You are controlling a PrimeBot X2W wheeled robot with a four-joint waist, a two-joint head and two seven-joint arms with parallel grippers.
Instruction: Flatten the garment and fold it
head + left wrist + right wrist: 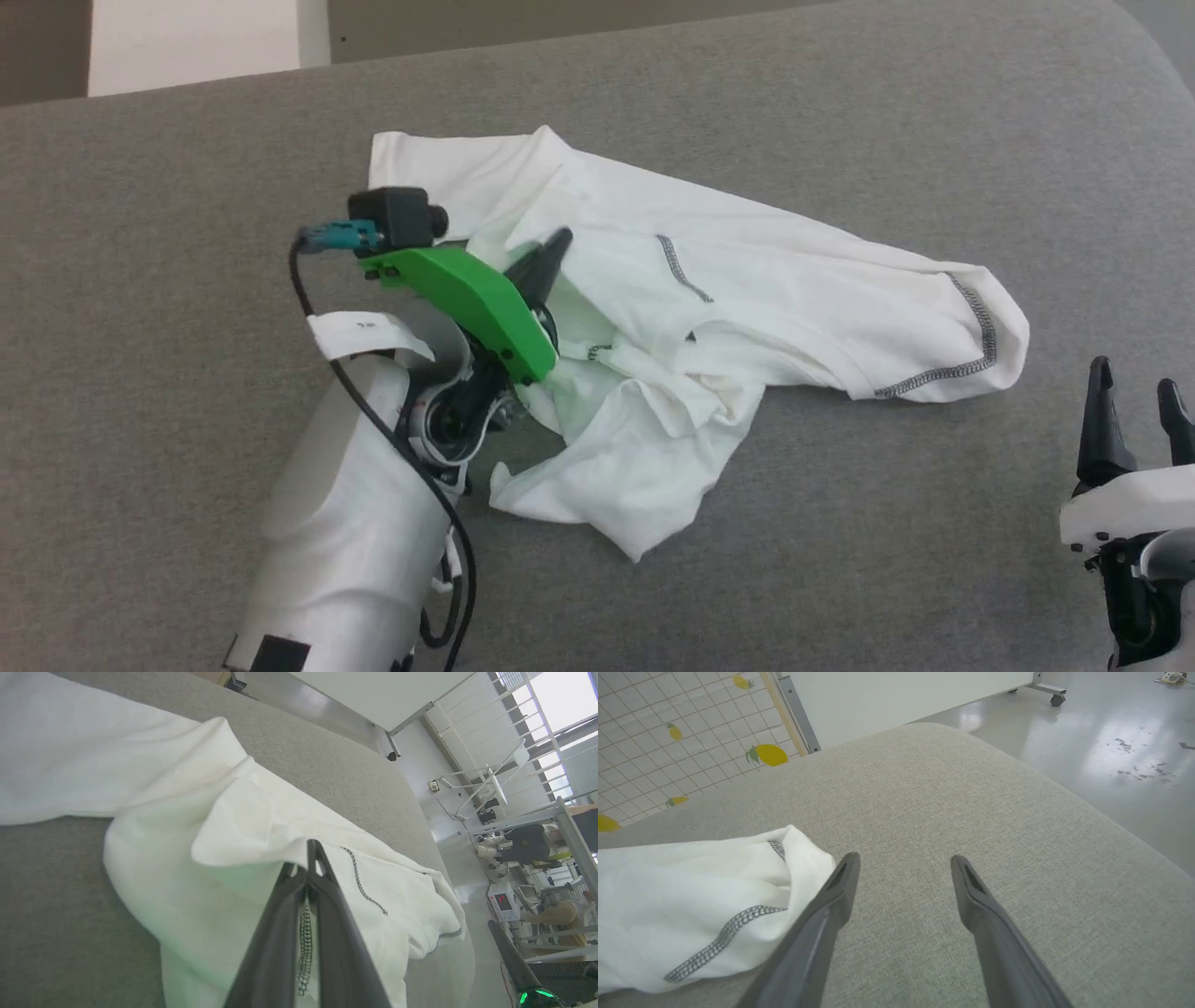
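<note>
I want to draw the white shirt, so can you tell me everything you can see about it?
The garment is a white shirt of thin, soft-looking cloth, with dark grey stitching along its seams and around one open end. It lies crumpled, not flat, on the grey padded surface. It is bunched and folded over itself in the middle, and one part stretches out to the robot's right. The left pincer is shut on a stitched fold near the middle.

Bright, even light in all 3 views, shadows soft. The window [558, 697] blows out white (wide-angle edges bend).
</note>
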